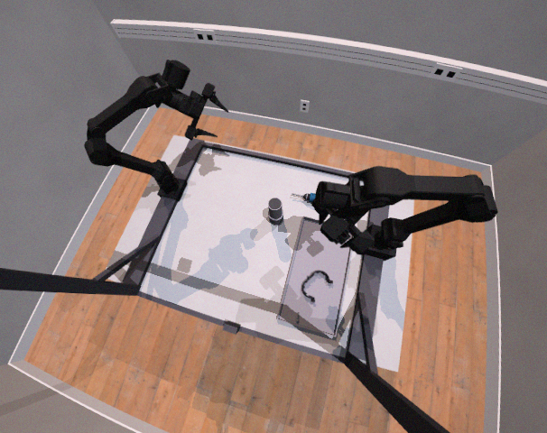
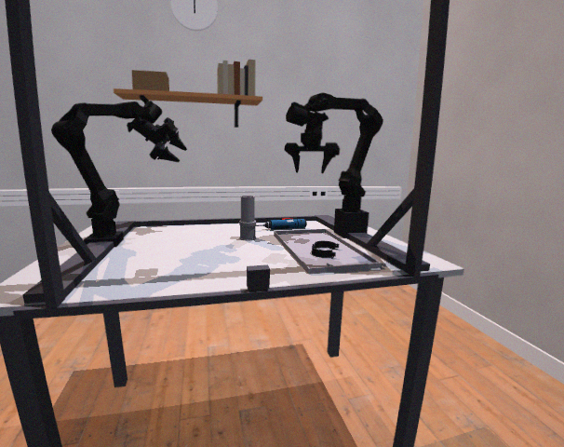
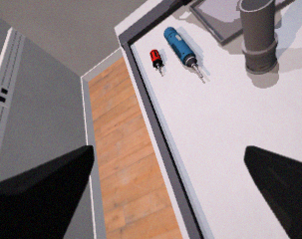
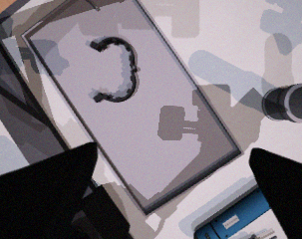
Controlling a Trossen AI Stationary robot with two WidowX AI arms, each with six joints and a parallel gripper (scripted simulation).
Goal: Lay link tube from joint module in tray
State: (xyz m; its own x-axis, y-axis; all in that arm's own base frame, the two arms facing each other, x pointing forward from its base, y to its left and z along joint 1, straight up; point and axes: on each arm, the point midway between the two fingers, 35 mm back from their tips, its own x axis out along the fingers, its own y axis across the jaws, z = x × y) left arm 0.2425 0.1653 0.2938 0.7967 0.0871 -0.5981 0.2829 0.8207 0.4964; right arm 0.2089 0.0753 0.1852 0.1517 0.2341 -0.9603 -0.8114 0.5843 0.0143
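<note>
The grey link tube (image 2: 247, 209) stands upright on the joint module (image 2: 247, 230) near the middle of the table; it also shows in the top view (image 1: 275, 205), the left wrist view (image 3: 257, 25) and the right wrist view (image 4: 289, 102). The grey tray (image 2: 325, 249) lies to its right and holds a black C-shaped clamp. My left gripper (image 2: 167, 144) is open and empty, high above the table's far left corner. My right gripper (image 2: 311, 158) is open and empty, high above the tray (image 4: 131, 105).
A blue screwdriver (image 3: 182, 46) and a small red one (image 3: 155, 58) lie on the table behind the tube, near the back edge. A small black box (image 2: 258, 277) sits at the front edge. Black frame posts stand at the corners.
</note>
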